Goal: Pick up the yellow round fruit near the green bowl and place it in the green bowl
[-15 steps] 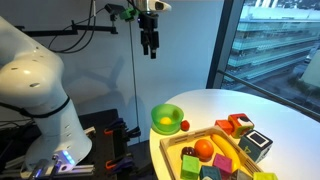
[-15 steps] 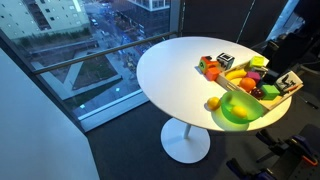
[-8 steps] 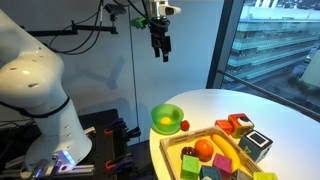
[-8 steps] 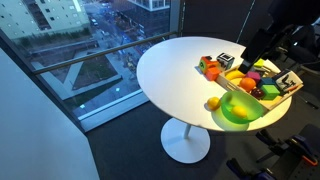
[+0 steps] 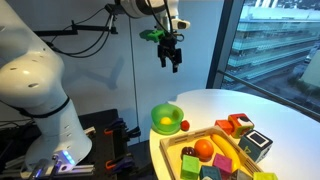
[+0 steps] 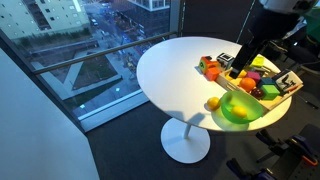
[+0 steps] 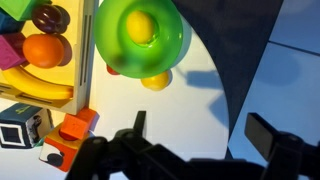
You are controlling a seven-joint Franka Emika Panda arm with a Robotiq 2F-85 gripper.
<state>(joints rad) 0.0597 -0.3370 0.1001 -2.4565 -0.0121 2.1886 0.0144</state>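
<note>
Our gripper (image 5: 172, 66) hangs high, jaws apart, so we should drop straight over the yellow round fruit (image 7: 155, 80) beside the green bowl (image 7: 172, 48) at the tabletop's edge.

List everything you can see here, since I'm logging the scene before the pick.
table: 1, white, round.
wooden tray: 1, light wood, on the table.
green bowl: 1, lime green, beside the tray; something yellow lies inside.
yellow round fruit: 1, yellow, on the table close beside the bowl.
red ball: 1, red, by the bowl.
orange fruit: 1, orange, in the tray.
blocks: several, mixed colours, in the tray.
black-and-white cube: 1, by the tray.
robot arm: 1, white, beside the table.
pincer: 1, dark, open, in the air above the table.
</note>
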